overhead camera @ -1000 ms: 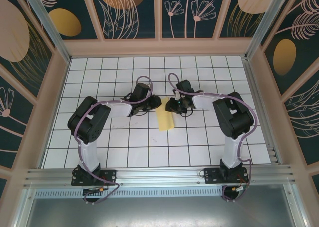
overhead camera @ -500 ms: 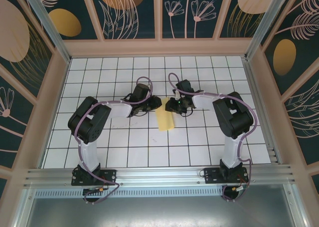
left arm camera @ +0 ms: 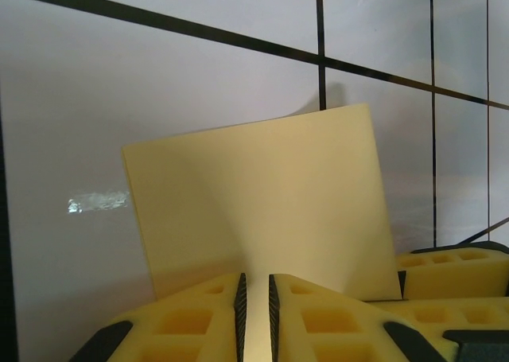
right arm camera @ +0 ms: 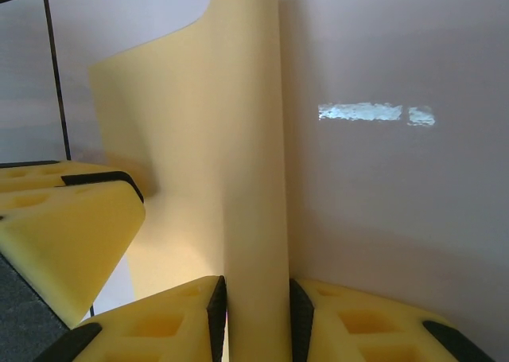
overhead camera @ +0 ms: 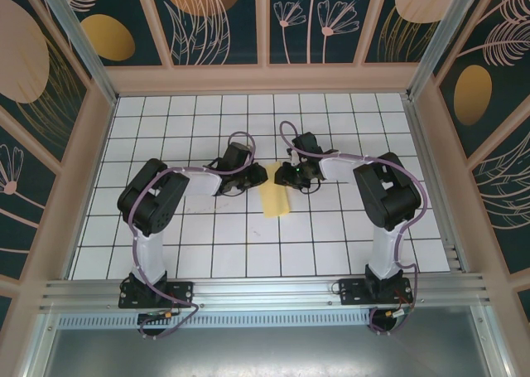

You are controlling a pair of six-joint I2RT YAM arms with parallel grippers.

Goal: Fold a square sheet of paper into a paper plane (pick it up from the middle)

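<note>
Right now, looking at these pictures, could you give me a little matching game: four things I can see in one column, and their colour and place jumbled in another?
Things:
1. sheet of paper
2. table
3. back wall
4. rail

Descriptions:
A. silver, running along the near edge
B. pale yellow, lying near the middle
C. white, crossed by black grid lines
D. dark teal, with flower drawings

Pairs: 1-B, 2-C, 3-D, 4-A.
</note>
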